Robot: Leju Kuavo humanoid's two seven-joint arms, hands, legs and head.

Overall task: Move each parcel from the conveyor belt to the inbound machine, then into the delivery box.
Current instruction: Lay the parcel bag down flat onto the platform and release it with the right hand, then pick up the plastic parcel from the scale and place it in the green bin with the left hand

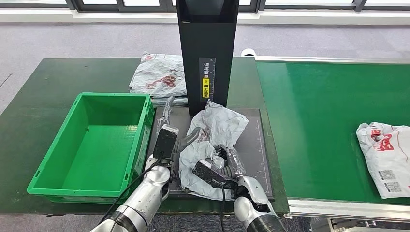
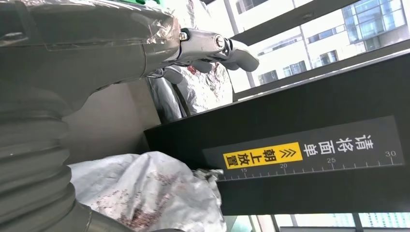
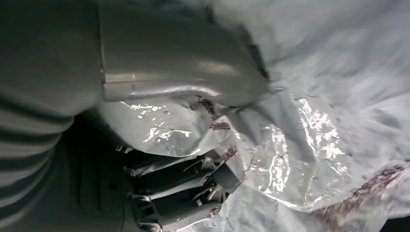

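A crumpled grey parcel (image 1: 212, 140) lies on the dark scanner plate (image 1: 251, 140) on a green table (image 1: 43, 96), beside a green box (image 1: 92, 140). The right hand (image 1: 227, 164) touches the parcel; the left hand (image 1: 169, 130) hovers with fingers spread. Grey floor (image 1: 72, 38) runs to windows behind.

A dark green table (image 1: 43, 96) stands on grey carpet (image 1: 72, 38); white window frames (image 1: 96, 6) behind

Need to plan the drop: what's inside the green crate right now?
The green crate shows only its bare floor and walls; no parcel is inside. Its near-right corner is crossed only by a thin cable, so that spot can be checked.
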